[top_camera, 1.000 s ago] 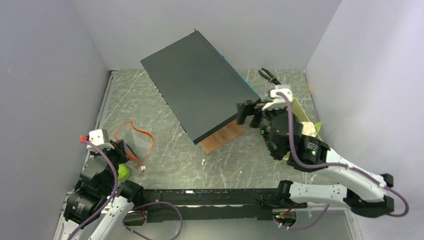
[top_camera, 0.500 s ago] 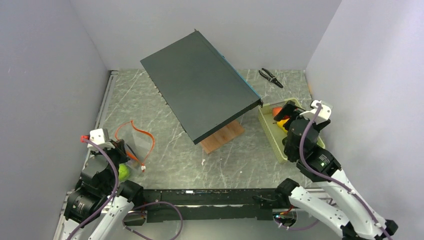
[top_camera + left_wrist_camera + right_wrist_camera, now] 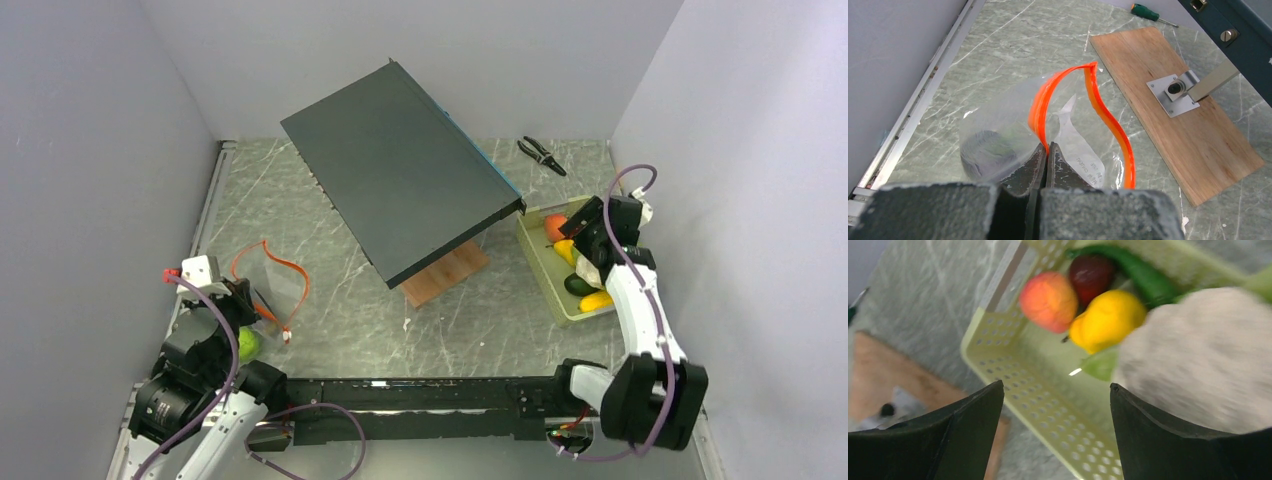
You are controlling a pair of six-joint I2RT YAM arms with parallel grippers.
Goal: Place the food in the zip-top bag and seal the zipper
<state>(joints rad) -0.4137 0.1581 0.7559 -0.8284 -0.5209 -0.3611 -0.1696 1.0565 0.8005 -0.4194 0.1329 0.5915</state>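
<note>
The zip-top bag is held up at the left, its mouth gaping. It also shows in the top view. My left gripper is shut on the orange-red zipper at the near edge. A round green lime shows dimly through the plastic. My right gripper is open and empty above the pale green tray; in the top view it hangs over the tray's far end. An orange, a dark red piece, a yellow piece and a blurred white cauliflower lie in the tray.
A dark slanted panel on a wooden base stands mid-table between bag and tray. Pliers lie at the back right. A green screwdriver lies beyond the base. Walls close in on both sides.
My right arm has swung from beside the panel back to the right and now points down over the tray. The left gripper and the bag have not moved.
</note>
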